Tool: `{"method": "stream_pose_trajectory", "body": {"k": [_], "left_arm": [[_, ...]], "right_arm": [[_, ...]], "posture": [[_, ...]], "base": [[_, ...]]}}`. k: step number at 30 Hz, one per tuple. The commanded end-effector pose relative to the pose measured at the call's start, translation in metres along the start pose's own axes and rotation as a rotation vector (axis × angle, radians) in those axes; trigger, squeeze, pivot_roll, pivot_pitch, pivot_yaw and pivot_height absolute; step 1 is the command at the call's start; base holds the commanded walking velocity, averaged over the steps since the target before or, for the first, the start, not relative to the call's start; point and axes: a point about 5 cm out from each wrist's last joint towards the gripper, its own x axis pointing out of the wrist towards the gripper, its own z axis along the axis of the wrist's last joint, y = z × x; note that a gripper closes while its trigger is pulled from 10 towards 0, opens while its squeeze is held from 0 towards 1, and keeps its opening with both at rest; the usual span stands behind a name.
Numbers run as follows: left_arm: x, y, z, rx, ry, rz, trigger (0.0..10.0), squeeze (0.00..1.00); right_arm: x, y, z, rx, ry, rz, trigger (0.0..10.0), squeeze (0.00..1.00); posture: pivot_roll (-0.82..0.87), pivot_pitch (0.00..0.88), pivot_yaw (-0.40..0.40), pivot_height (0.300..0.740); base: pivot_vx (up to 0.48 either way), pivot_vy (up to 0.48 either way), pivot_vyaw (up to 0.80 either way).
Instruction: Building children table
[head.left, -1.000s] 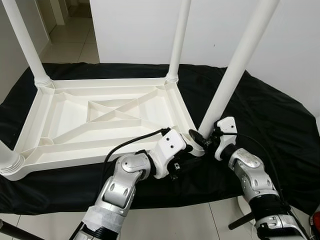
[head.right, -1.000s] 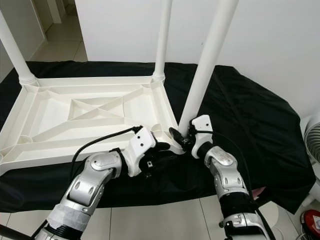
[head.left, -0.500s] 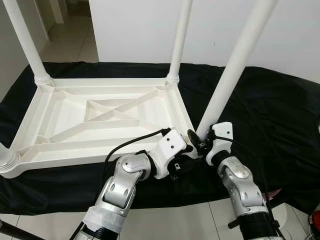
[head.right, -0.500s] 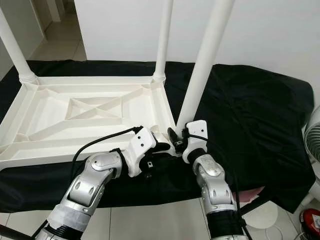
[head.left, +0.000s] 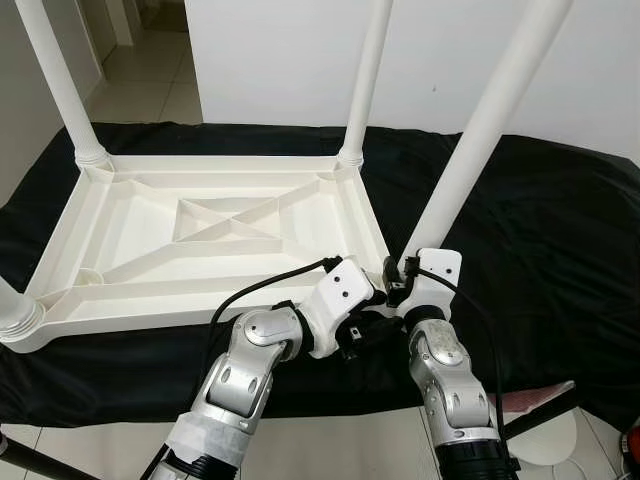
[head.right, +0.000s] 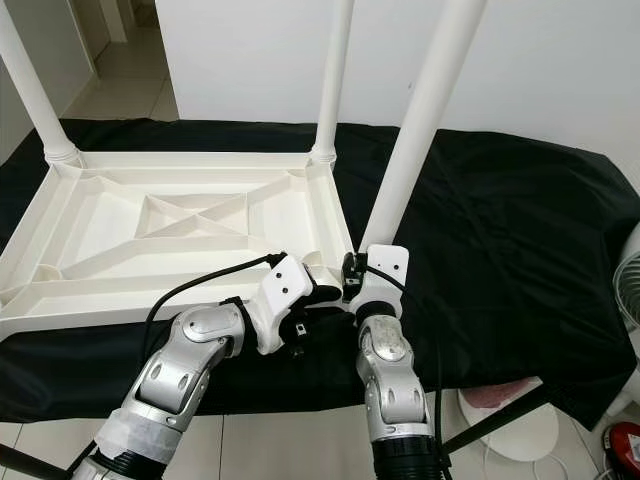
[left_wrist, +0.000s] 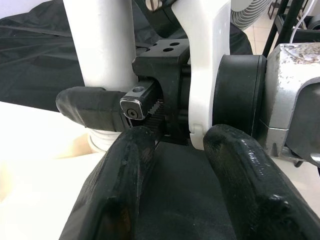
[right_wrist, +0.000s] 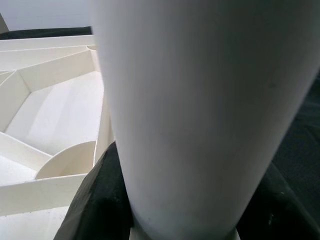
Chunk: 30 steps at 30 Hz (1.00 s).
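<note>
The table top (head.left: 210, 245) lies upside down on a black cloth (head.left: 540, 230), its ribbed underside facing up, ahead of and to the left of both grippers. Legs stand in its far left corner (head.left: 62, 85) and far right corner (head.left: 362, 85). The left gripper (left_wrist: 175, 165) sits at the top's near right corner, its two black fingers (left_wrist: 120, 185) spread apart with nothing between them, pointing at the right gripper just beside it. The near right leg (head.left: 480, 130) rises tilted from that corner, directly in front of the right gripper (head.left: 398, 283), whose fingers are clamped around the leg's base, one on each side. White floor tiles (head.left: 330, 450) run under the arms.
</note>
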Motion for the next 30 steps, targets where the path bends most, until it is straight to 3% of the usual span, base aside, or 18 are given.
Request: {"method": "stream_pose_trajectory", "body": {"k": [1,2,3,4,8,12,13,14,15,18,21,25,30], "left_arm": [[0.001,0.003,-0.003,-0.007,0.009,0.117,10.0,0.00],[0.000,0.003,-0.003,-0.008,0.010,0.120,10.0,0.00],[0.000,0.003,-0.003,-0.008,0.010,0.120,10.0,0.00],[0.000,0.003,-0.003,-0.009,0.010,0.121,10.0,0.00],[-0.001,0.005,-0.003,-0.010,0.009,0.127,10.0,0.00],[-0.002,0.007,-0.002,-0.013,0.013,0.138,10.0,0.00],[-0.002,0.007,-0.002,-0.013,0.013,0.137,10.0,0.00],[-0.002,0.007,-0.002,-0.014,0.013,0.136,10.0,0.00],[-0.002,0.007,-0.002,-0.014,0.013,0.136,10.0,0.00],[-0.002,0.007,-0.003,-0.013,0.014,0.129,10.0,0.00],[-0.001,0.008,-0.002,-0.011,0.012,0.127,10.0,0.00],[-0.001,0.009,-0.001,-0.010,0.012,0.130,10.0,0.00],[-0.001,0.011,0.000,-0.005,0.010,0.135,10.0,0.00]], "right_arm": [[-0.003,-0.003,-0.009,-0.011,0.049,-0.015,10.0,0.00],[-0.003,-0.006,-0.009,-0.009,0.048,-0.027,10.0,0.89],[-0.003,-0.006,-0.009,-0.009,0.048,-0.027,10.0,0.89],[-0.003,-0.009,-0.008,-0.004,0.038,-0.031,10.0,1.00],[-0.003,-0.022,0.001,0.010,-0.005,-0.013,10.0,1.00],[-0.004,-0.030,0.006,-0.004,-0.020,0.104,10.0,1.00],[-0.004,-0.033,0.009,-0.018,-0.022,0.181,10.0,0.60],[-0.006,-0.035,0.011,-0.054,-0.025,0.268,10.0,0.00],[-0.006,-0.035,0.011,-0.054,-0.025,0.268,10.0,0.00],[-0.008,-0.046,0.016,-0.140,-0.009,0.455,10.0,0.00],[-0.004,-0.053,0.020,-0.199,-0.010,0.519,10.0,0.00],[-0.001,-0.054,0.022,-0.224,-0.003,0.582,10.0,0.00],[0.009,-0.044,0.016,-0.286,0.026,0.699,10.0,0.00]], "posture": [[0.03,0.039,-0.067,0.740],[0.03,0.041,-0.070,0.740],[0.03,0.041,-0.070,0.740],[0.03,0.041,-0.070,0.740],[0.03,0.039,-0.067,0.740],[0.02,0.062,-0.060,0.740],[0.02,0.064,-0.057,0.740],[0.02,0.067,-0.056,0.740],[0.02,0.067,-0.056,0.740],[0.01,0.065,-0.050,0.740],[0.02,0.062,-0.050,0.740],[0.02,0.055,-0.051,0.740],[0.03,0.050,-0.048,0.740]], "base": [[0.000,0.000,0.00],[0.000,0.000,0.00],[0.000,0.000,0.00],[0.000,0.000,0.00],[0.000,0.000,0.00],[0.000,0.000,0.00],[0.000,0.000,0.00],[0.000,0.000,0.00],[0.000,0.000,0.00],[0.000,0.000,0.00],[0.000,0.000,0.00],[0.000,0.000,0.00],[0.000,0.000,0.00]]}}
